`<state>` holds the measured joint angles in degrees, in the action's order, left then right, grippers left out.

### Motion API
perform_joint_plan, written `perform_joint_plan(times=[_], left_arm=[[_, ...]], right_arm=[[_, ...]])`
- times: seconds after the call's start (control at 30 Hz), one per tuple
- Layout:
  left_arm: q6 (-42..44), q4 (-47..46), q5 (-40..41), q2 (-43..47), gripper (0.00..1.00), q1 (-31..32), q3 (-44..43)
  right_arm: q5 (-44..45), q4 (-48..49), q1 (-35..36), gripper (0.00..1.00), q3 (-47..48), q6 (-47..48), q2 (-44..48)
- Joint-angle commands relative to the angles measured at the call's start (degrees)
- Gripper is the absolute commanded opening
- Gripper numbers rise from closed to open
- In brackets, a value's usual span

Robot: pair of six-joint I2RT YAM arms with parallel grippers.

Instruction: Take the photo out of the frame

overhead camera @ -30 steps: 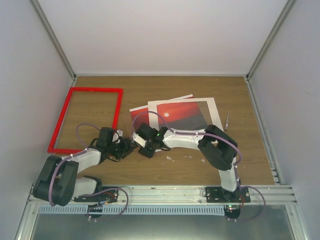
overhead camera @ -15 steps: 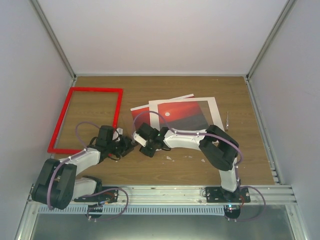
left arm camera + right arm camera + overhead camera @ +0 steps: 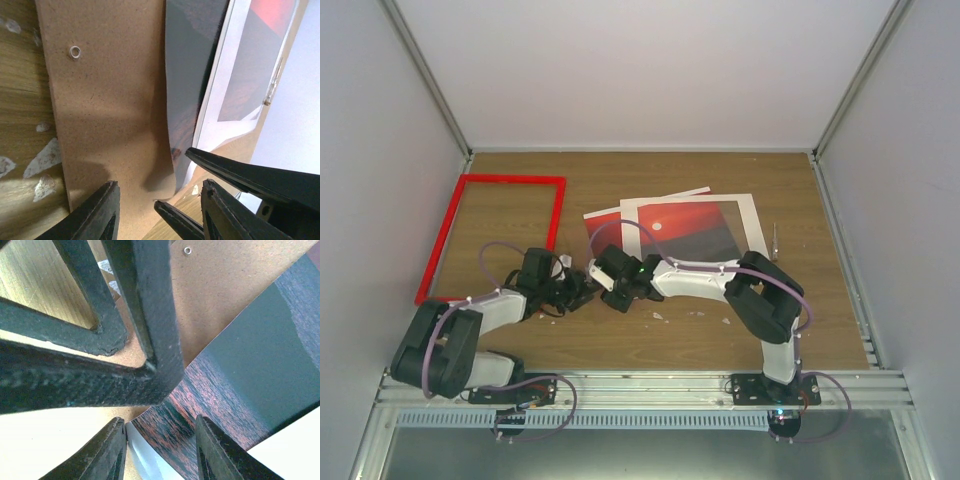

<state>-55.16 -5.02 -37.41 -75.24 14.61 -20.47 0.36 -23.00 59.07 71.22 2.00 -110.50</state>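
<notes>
Tool [image 3: 160, 421] spread over photo [image 3: 235, 375] corner, backing board [image 3: 225, 285].

Top external: we look down from afar over the brown wooden table [image 3: 690, 335].
Wrists: we sit close, facing down.
Wrists' overlap: plain brown backing board [image 3: 100, 110], rectangular red-orange sunset photo [image 3: 250, 355].

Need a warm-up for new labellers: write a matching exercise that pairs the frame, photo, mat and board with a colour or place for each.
Things
1. frame
2. photo
3. mat
4. board

Descriptions
a. white, lying on top of the photo
b. plain brown, sticking out from under the photo's edge
c. bright red, lying empty at the left, apart from the rest
d. red-orange sunset, showing through a white-bordered opening

Pairs: 1-c, 2-d, 3-a, 4-b
</notes>
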Motion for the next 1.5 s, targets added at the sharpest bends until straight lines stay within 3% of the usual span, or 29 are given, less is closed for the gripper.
perform_joint_plan(times=[0.0, 0.37, 0.5, 0.63, 0.87, 1.03, 1.2, 1.47], left_arm=[[-1.4, -5.6, -2.1, -2.5, 0.47, 0.9, -1.6], [-3.4, -10.9, -3.4, -10.4, 0.47, 1.4, -4.2], [-1.8, -8.3, -0.9, -11.0, 0.47, 1.4, -5.8], [2.3, -1.2, 2.9, -7.9, 0.49, -0.2, -6.7], [11.8, 11.6, 10.7, -6.5, 0.52, -1.6, -12.5], [13.9, 13.1, 12.1, -9.6, 0.54, 1.1, -15.7], [11.5, 11.6, 13.1, -7.9, 0.53, 1.0, -12.6], [12.0, 12.8, 13.6, -3.6, 0.5, -2.1, -8.6]], right_arm=[[2.3, 1.3, -0.4, 0.38, -0.9, -0.7, 2.4], [2.4, 2.0, -0.4, 0.38, -1.5, -0.9, 3.7], [2.3, 1.5, -0.4, 0.4, -1.7, -1.1, 3.9], [0.2, -0.4, -1.3, 0.51, -2.3, -1.7, 5.4], [-2.8, -0.3, -4.7, 0.57, -4.6, -4.0, 8.4], [-2.9, -1.3, -5.6, 0.69, -3.8, -4.2, 8.1], [-6.1, -5.9, -4.2, 0.81, 0.5, -6.9, 5.5], [-4.7, -14.2, -1.7, 0.82, 9.2, -11.6, -2.5]])
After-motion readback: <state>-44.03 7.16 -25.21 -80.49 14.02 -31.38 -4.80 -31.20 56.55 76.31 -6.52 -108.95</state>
